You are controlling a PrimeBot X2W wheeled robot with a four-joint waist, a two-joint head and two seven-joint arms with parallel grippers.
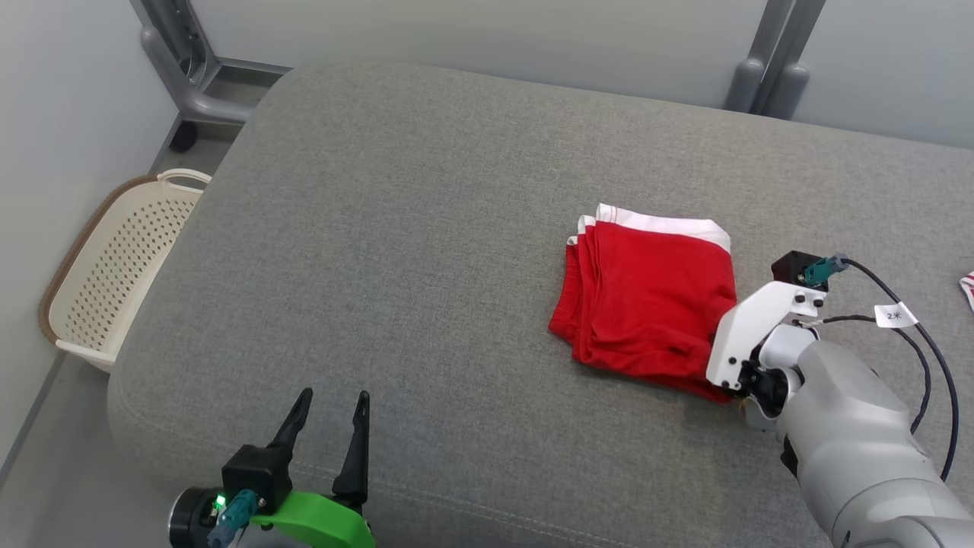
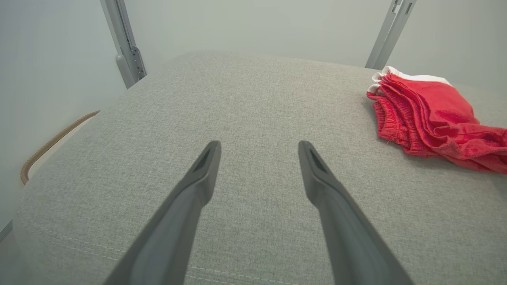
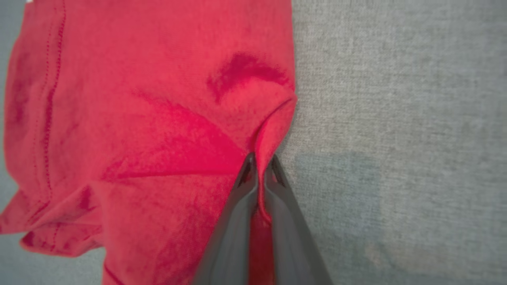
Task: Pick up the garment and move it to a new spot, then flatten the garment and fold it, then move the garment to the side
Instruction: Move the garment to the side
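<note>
The left pincer (image 1: 334,394) stood open above the grey surface (image 1: 426,228). The folded red garment (image 1: 647,297) lay right of the middle, and the right pincer (image 3: 261,160) was closed on its edge. Probably only one layer was caught, so pulling could undo the fold.

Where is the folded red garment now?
Head view: folded red garment lies right of centre on the grey cushion, right gripper pinching its near right corner.
</note>
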